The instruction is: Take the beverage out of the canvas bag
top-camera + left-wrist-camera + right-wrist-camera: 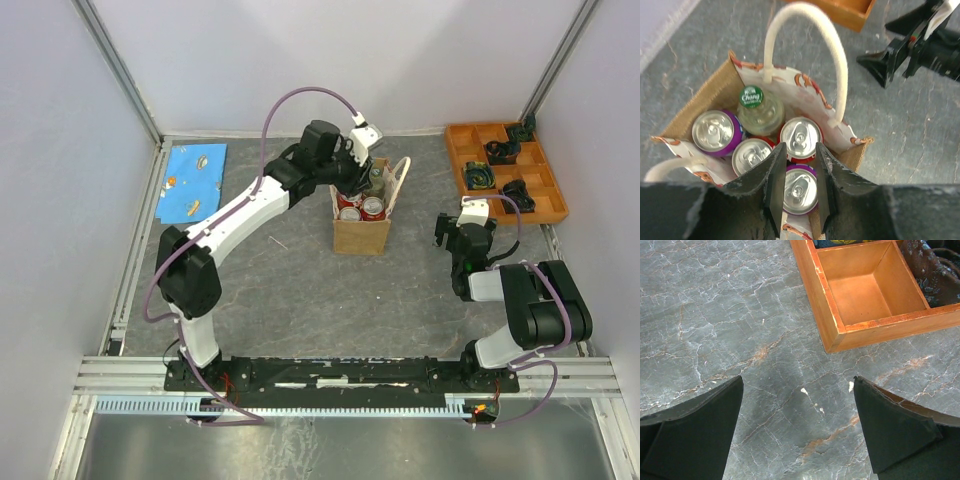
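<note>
The tan canvas bag [360, 236] stands upright mid-table with cream loop handles [837, 65]. In the left wrist view its wall [702, 97] encloses a green-capped bottle [752, 98], two purple cans [715, 131] and two red cans [800, 138]. My left gripper [358, 186] hovers over the bag mouth. Its jaws [800, 148] are only part open, well above the cans. My right gripper [447, 230] is wide open and empty over bare table [798, 382], right of the bag.
An orange compartment tray [458, 165] holding dark objects sits at the back right; its corner shows in the right wrist view [820, 290]. A blue patterned cloth [193, 180] lies at the back left. A thin small stick [278, 242] lies left of the bag.
</note>
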Controlling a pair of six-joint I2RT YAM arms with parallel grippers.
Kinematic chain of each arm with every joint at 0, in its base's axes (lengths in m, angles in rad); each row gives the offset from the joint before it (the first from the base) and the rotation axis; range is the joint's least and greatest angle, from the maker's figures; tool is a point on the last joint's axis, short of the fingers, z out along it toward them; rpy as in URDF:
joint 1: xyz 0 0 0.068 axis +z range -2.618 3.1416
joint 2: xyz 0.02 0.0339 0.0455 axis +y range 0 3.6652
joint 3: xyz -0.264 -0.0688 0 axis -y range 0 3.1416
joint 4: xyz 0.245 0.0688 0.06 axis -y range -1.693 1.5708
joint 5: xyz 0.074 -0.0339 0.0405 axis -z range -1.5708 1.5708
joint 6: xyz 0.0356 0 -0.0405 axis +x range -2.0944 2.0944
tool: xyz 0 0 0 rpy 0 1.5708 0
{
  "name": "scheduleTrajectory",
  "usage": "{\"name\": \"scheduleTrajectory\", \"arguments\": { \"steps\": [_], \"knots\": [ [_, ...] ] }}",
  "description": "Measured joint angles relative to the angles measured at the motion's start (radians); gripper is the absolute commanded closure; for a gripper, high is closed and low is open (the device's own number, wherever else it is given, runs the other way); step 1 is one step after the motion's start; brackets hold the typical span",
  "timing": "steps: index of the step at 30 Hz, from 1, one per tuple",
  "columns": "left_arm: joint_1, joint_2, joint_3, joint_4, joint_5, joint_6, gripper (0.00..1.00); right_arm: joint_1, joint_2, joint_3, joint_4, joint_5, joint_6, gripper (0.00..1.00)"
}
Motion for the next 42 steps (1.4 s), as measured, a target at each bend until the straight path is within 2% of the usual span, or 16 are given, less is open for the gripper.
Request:
{"name": "scheduleTrajectory", "arguments": {
  "steps": [7,14,17,19,24,27,42],
  "knots": [
    [0.000,0.023,-0.013,-0.074,-0.043,0.000,0.57,0.000,0.000,0.000,0.000,0.000,0.000,0.01],
    [-0.003,0.024,-0.114,-0.127,-0.080,-0.001,0.53,0.000,0.000,0.000,0.000,0.000,0.000,0.01],
    [-0.006,0.026,-0.142,-0.148,-0.085,-0.001,0.40,0.000,0.000,0.000,0.000,0.000,0.000,0.01],
    [-0.010,0.031,-0.144,-0.146,-0.085,-0.003,0.38,0.000,0.000,0.000,0.000,0.000,0.000,0.01],
    [-0.020,0.031,-0.144,-0.143,-0.080,-0.024,0.22,0.000,0.000,0.000,0.000,0.000,0.000,0.01],
    [-0.026,0.031,-0.144,-0.138,-0.078,-0.044,0.00,0.000,0.000,0.000,0.000,0.000,0.000,0.01],
    [-0.041,0.075,-0.120,-0.108,-0.180,-0.119,0.02,0.000,0.000,0.000,0.000,0.000,0.000,0.01]
  ]
}}
